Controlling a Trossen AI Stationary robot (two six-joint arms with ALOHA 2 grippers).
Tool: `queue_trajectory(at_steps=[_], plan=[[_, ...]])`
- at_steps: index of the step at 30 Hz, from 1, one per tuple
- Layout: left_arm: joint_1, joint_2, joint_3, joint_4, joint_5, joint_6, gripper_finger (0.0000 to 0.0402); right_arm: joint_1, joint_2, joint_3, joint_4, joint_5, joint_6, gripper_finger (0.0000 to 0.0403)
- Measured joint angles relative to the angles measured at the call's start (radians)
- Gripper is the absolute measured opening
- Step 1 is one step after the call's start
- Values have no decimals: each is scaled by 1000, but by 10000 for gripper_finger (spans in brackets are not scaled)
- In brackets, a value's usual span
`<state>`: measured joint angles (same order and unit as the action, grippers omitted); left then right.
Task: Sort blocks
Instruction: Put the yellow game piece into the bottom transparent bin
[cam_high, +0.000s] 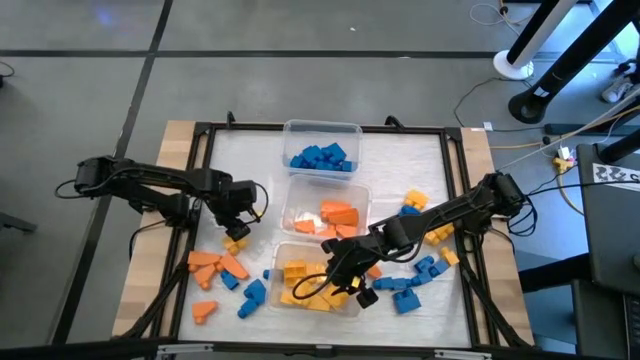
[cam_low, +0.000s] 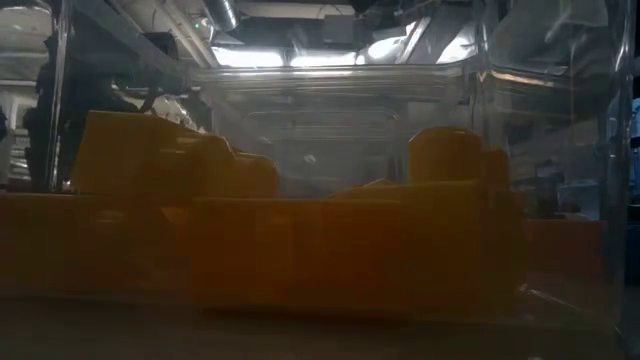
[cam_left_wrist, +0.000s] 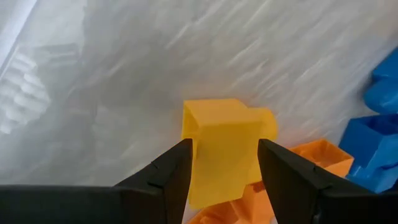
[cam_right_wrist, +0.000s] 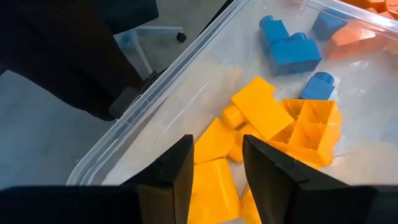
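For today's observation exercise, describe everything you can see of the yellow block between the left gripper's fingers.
The yellow block is a chunky piece of smooth, matte plastic with a flat top face and a rounded stud jutting from one side. It sits upright between the left gripper's two dark fingers, which stand close along both its flanks. It appears to rest partly on orange blocks, over the white table mat, left of the middle tub. Blue blocks lie nearby.

The left arm is seen stretched in from the table's left edge, its gripper closing on a yellow block — the right arm is reached in from the right, angled down, its gripper parted, nothing held between the fingers.
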<state>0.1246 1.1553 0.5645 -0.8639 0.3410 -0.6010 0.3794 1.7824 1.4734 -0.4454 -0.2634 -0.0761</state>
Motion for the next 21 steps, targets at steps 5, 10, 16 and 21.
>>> queue_trajectory(at_steps=[5, 10, 16, 21], plan=[[1, -3, -64, 61, 44, -1, 171, 0, 0, 0, 0, 0, 0, 138], [1, -3, -83, 81, 63, 7, 169, 0, 0, 0, -1, -11, 0, 138], [0, -2, -85, 122, 88, 60, 124, 0, -4, 0, -1, -11, 0, 138], [0, -3, -85, 130, 95, 67, 64, 0, -25, 0, -9, -11, -2, 138]])
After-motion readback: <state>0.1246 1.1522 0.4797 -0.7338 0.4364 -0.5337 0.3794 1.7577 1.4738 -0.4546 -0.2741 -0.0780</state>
